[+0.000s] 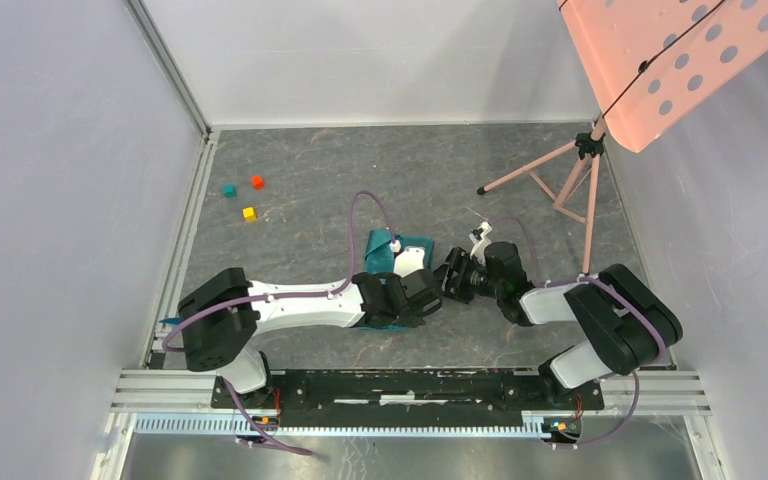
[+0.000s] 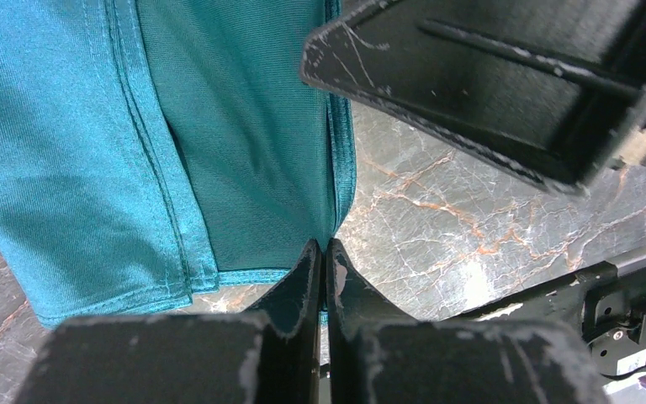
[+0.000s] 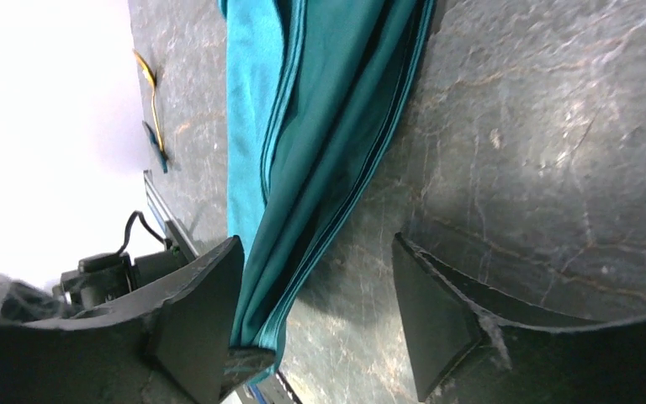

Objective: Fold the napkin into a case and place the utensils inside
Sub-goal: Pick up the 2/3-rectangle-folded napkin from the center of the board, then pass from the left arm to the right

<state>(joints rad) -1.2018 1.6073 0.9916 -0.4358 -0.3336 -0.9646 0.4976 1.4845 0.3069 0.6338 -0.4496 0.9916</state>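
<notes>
Two grippers met at the folded napkin (image 2: 76, 151).
The left gripper (image 2: 325, 252) pinched its hem; the right gripper (image 3: 317, 244) stood released, fingers spread.

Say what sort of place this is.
Probably a robot lab test cell: plain white enclosure walls, an aluminium mounting rail, and a tripod with a perforated pink panel.
</notes>
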